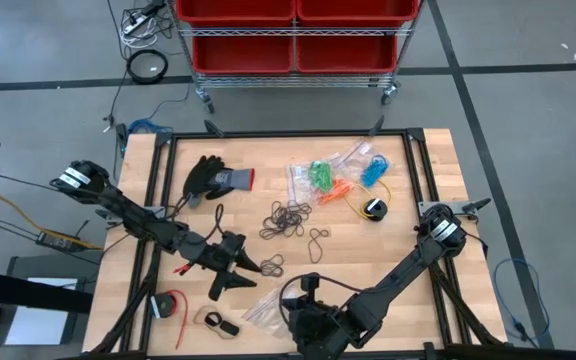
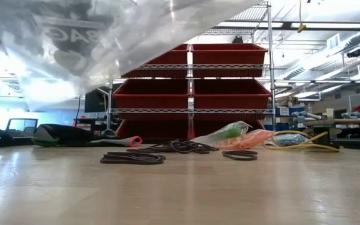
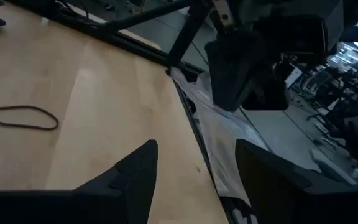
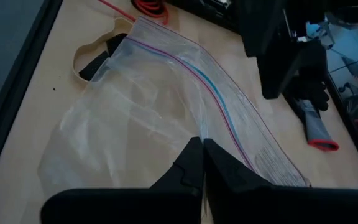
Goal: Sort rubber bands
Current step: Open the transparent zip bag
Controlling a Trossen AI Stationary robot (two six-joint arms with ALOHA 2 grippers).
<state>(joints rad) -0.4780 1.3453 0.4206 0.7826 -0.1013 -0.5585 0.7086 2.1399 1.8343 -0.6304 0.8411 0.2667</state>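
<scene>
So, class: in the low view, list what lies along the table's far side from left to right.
Glove → black rubber bands → bag of green bands → bag of orange bands → yellow cable.

A wooden table [image 1: 428,180] carries black rubber bands [image 1: 288,220], filled bags [image 1: 333,175] and a glove [image 1: 213,178], with a clear bag [image 1: 263,305] held above it

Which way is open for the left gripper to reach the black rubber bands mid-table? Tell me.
Probably yes, straight ahead: the left gripper stands open, a few black rubber bands lie just beside its fingertips, and the bare table leaves the way to the bigger pile clear.
</scene>
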